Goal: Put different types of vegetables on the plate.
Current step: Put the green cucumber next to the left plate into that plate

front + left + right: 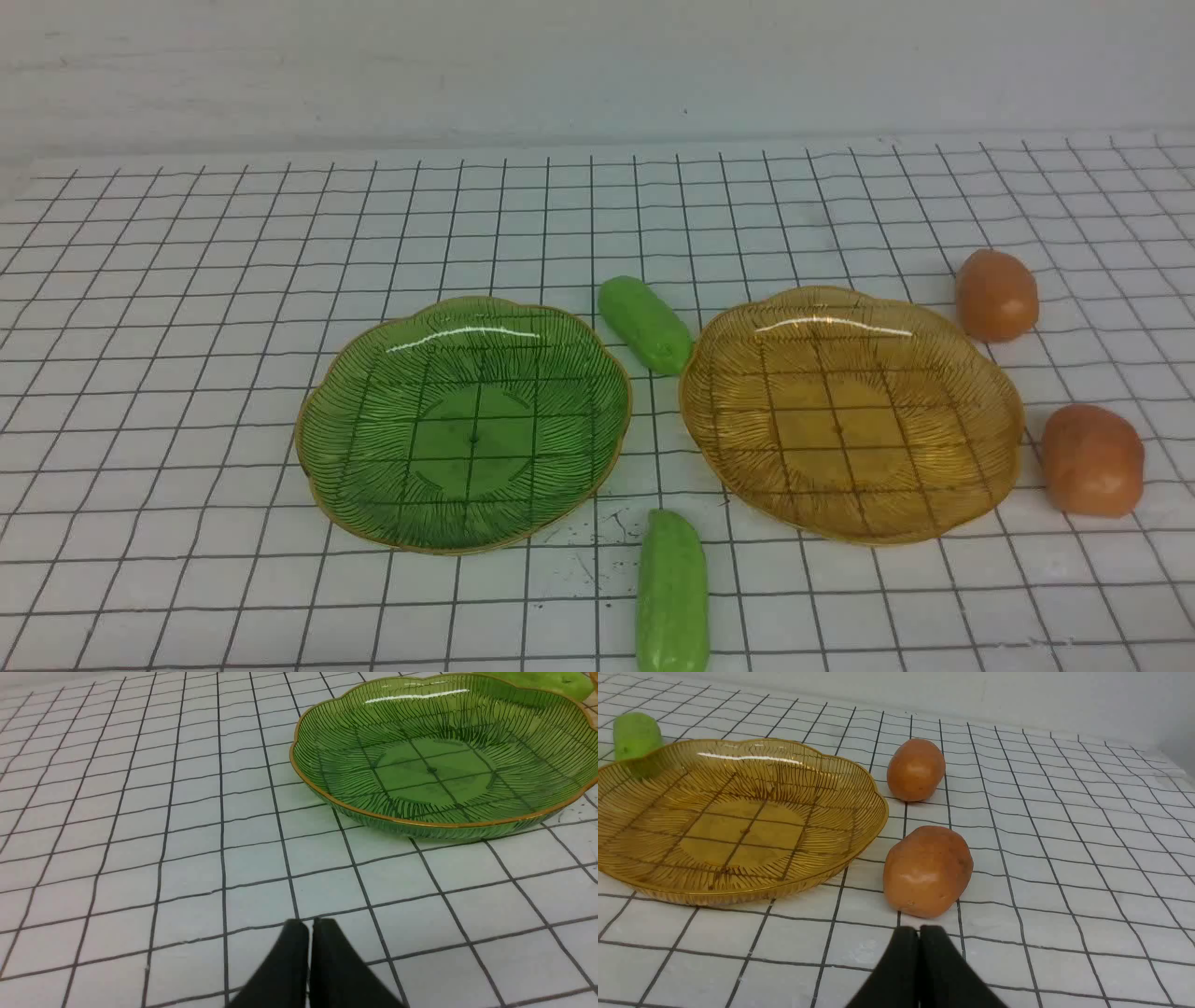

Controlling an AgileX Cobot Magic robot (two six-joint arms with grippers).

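A green glass plate (373, 392) and an amber glass plate (971, 373) lie side by side, both empty. One green cucumber piece (644, 325) lies between them at the back. Another cucumber piece (671, 593) lies near the front edge. Two orange-brown potato lumps (996, 294) (1092, 459) rest to the right of the amber plate. No arm shows in the front view. My left gripper (310, 924) is shut and empty, short of the green plate (327, 732). My right gripper (919, 931) is shut and empty, just before the nearer potato (927, 870).
A white cloth with a black grid (187, 280) covers the table. A plain pale wall (597, 65) rises behind it. The farther potato (915, 769) and the amber plate (850, 826) lie beyond my right gripper.
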